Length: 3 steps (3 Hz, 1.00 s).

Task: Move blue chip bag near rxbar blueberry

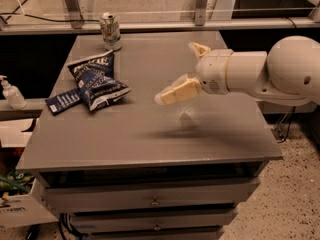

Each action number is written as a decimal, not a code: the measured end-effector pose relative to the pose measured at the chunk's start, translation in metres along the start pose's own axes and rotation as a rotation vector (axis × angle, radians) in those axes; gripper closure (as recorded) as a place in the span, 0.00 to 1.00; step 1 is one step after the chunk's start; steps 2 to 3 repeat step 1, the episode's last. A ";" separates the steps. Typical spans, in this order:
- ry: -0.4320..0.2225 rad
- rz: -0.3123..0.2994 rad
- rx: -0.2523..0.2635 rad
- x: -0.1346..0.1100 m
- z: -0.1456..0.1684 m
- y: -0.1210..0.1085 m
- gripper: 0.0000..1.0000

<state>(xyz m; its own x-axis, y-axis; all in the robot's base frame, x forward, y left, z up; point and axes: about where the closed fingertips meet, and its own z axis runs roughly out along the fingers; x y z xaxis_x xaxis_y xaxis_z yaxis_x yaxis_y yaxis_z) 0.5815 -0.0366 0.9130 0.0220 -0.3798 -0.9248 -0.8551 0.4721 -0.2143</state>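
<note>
In the camera view I see my hand (175,72) spread open and empty, hovering over the middle of the desk (150,134), well right of the blue chip bag (97,81) lying centre left, just beside the rxbar blueberry (62,101).

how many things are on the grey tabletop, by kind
Chip bags: 1, the blue chip bag
Snack bars: 1, the rxbar blueberry, touching the bag's left side
Cans: 1, the drink can at the far edge
Total: 3
The gripper hovers open above the table, to the right of the bag, holding nothing.
</note>
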 end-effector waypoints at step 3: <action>0.002 0.000 0.000 0.000 0.000 0.000 0.00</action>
